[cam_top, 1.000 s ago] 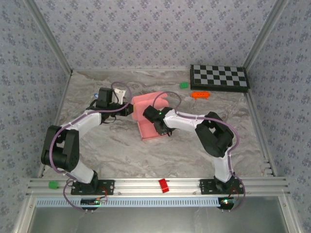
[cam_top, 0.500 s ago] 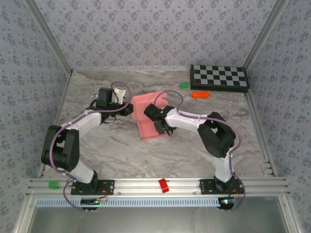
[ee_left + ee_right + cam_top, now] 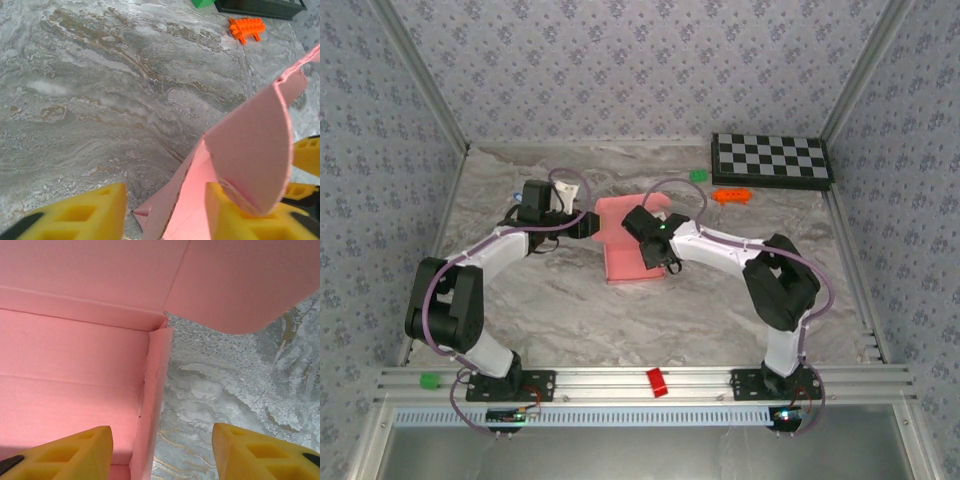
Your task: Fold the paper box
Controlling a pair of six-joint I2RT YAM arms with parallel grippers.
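Box [image 3: 620, 262] sits mid-table [image 3: 550, 310], partly folded. L jaws open, a flap against one finger. R jaws open wide, astride a box wall.

orange toy [image 3: 731, 196] and green block [image 3: 698, 176] lie near the checkerboard [image 3: 772, 159], red block [image 3: 657, 382] on the rail [image 3: 580, 379].

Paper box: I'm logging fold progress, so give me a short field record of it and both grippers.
paper box: pink, partly folded, side wall raised, mid-table
left gripper: open, at the box's left edge, curved flap beside one finger
right gripper: open, straddling a side wall, not clamping it
fold: unfinished
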